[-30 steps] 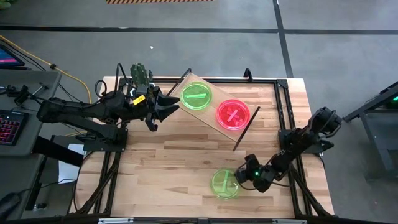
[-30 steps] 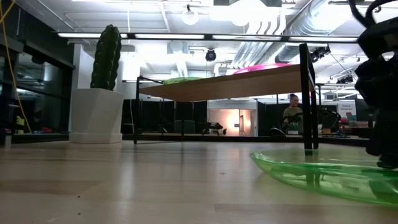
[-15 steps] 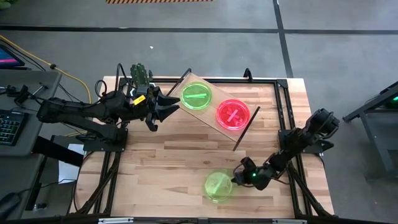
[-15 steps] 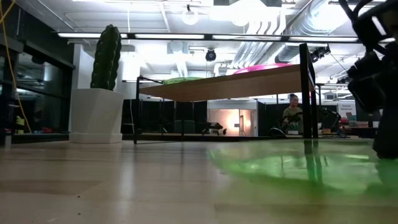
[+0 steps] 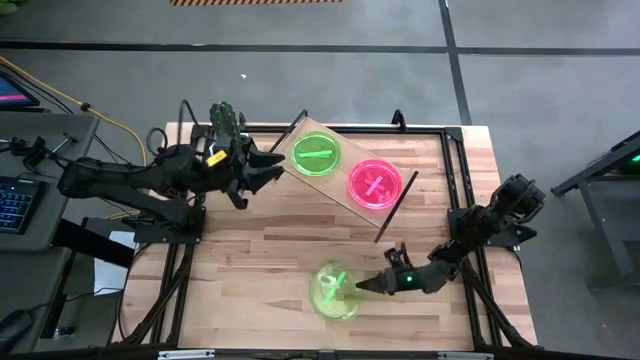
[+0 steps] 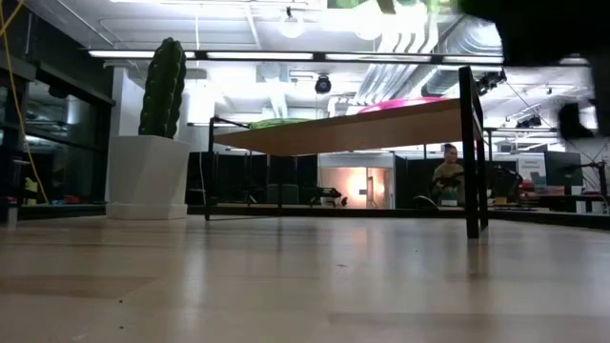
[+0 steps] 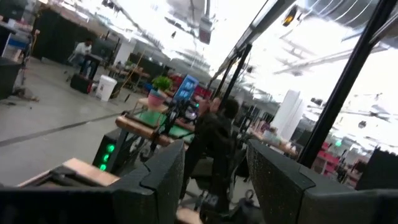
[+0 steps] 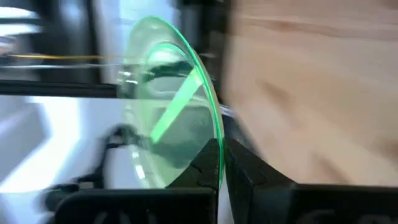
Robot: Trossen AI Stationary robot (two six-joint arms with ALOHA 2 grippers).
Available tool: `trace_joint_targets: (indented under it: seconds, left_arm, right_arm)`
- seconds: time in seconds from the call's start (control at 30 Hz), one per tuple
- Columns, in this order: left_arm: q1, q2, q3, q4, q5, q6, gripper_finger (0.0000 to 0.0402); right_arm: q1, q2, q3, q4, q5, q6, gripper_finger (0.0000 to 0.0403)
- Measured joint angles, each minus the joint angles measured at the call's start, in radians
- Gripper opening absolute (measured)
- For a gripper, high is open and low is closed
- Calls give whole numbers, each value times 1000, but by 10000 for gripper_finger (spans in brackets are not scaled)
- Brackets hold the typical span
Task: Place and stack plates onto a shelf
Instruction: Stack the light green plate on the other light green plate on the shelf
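The butcher-block table (image 5: 260, 250) is carrying everything, and the shelf (image 5: 345, 178) is standing on it as the landmark, set at a slant toward the table's far edge. On the shelf's board a green plate (image 5: 316, 155) is lying at the end nearer the cactus, and a pink plate (image 5: 374, 184) is lying just beside it toward the other end.

The left arm is reaching in from the table's left side, its left gripper (image 5: 268, 166) hanging just off the shelf's cactus end with its fingers (image 7: 163, 180) spread apart and nothing between them. The potted cactus (image 5: 226, 120) is standing behind that gripper, near the shelf's far corner.

The right arm is stretching low along the table's near edge, well apart from the shelf. Its right gripper (image 5: 366, 286) is pinching the rim of a second green plate (image 5: 334, 292), fingers (image 8: 239, 168) closed on the edge, the plate tipped up off the wood. In the low view nothing is lying on the tabletop under the shelf, and a person (image 6: 449, 176) is standing far back in the room.
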Motion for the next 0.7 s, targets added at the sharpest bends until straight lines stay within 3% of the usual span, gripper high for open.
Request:
trace_joint_targets:
  seconds: [0.13, 0.33, 0.53, 0.7]
  left_arm:
    - [0, -41, 0, 3, 0, 0, 165]
    - [0, -103, 2, 6, 0, 0, 165]
    - [0, -166, 2, 4, 36, -1, 165]
    - [0, -218, 2, 4, 112, -8, 165]
  right_arm:
    - [-63, -7, 45, 176, 0, -172, 0]
    - [-245, -83, 209, 71, -167, -336, 0]
    - [-474, -230, 400, -379, -334, -462, 0]
    - [-656, -316, 607, -904, -347, -583, 0]
